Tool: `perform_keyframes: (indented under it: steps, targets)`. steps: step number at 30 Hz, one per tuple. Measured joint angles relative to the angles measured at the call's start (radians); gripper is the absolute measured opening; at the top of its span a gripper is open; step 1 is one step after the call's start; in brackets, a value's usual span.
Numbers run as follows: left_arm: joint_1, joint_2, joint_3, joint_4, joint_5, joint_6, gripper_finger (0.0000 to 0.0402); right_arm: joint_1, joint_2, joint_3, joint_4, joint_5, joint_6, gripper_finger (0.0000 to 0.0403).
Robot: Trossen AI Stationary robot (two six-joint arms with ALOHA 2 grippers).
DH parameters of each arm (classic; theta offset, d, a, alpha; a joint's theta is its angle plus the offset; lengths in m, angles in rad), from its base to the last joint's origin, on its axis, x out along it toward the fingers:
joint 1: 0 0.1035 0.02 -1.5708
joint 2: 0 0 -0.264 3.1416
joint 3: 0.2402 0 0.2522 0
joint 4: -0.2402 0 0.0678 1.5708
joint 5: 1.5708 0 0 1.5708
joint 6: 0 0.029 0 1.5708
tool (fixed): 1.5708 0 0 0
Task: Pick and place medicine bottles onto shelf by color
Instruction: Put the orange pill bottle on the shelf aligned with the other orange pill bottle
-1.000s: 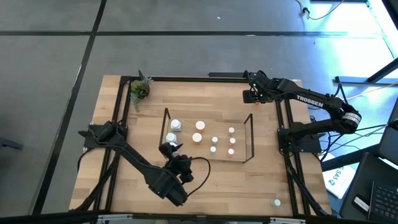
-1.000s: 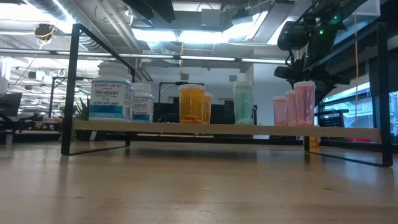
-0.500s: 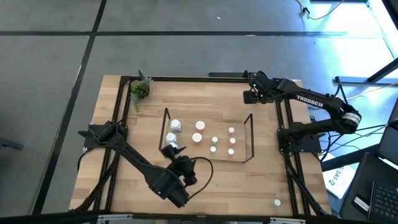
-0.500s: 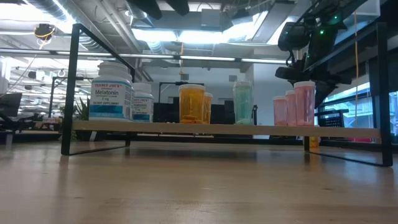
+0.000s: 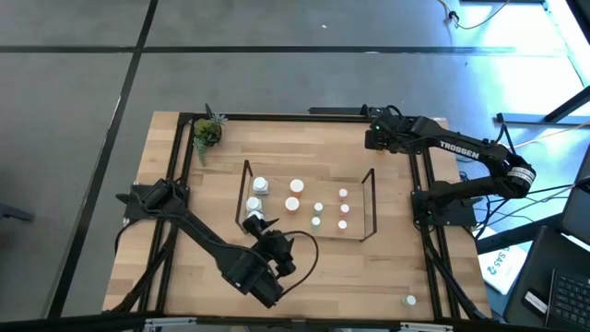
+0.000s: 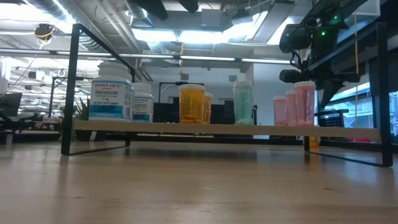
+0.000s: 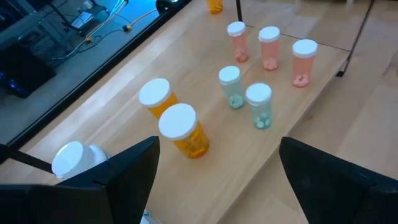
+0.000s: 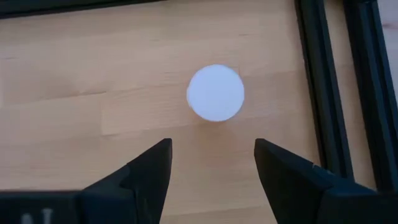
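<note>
The wire shelf [image 5: 372,205] stands mid-table and carries the bottles: white ones [image 6: 111,93] at its left end, then orange [image 6: 191,104], teal [image 6: 242,102] and pink [image 6: 305,104]. They also show in the left wrist view, with orange [image 7: 183,130], teal [image 7: 258,106] and pink [image 7: 303,61]. My left gripper [image 5: 265,235] is open and empty, raised by the shelf's near left corner [image 7: 217,168]. My right gripper [image 5: 373,140] is open and empty at the far right. It hovers over a white-capped bottle [image 8: 215,92] that stands on the table.
A small green plant [image 5: 206,132] stands at the far left corner. One more white-capped bottle [image 5: 409,300] stands near the near right corner. The black frame [image 8: 320,81] runs close beside the bottle under my right gripper.
My left gripper has drawn back from the shelf's left end toward the table's near edge and a little to the right. My right gripper has shifted slightly toward the right edge. The bottles on the shelf have stayed put.
</note>
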Motion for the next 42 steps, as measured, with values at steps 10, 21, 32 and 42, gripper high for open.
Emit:
perform_keyframes:
  steps: [10, 21, 32, 42]
  targets:
    - [0.016, 0.0, 0.0, 0.001, 0.005, 0.0, 0.0326, 0.0, 0.076, 0.0, -0.001, 0.001, 0.043, 0.0311]
    - [0.024, 0.0, 0.0, 0.0, 0.006, 0.0, 0.0326, -0.016, 0.172, 0.0, 0.027, 0.018, 0.099, 0.0366]
    - [0.05, 0.0, 0.0, 0.0, 0.006, -0.001, 0.0326, -0.066, 0.235, 0.0, 0.066, 0.031, 0.08, 0.0366]
    - [0.07, 0.0, 0.0, 0.0, 0.006, -0.001, 0.0326, -0.101, 0.258, -0.001, 0.132, 0.022, 0.02, 0.0365]
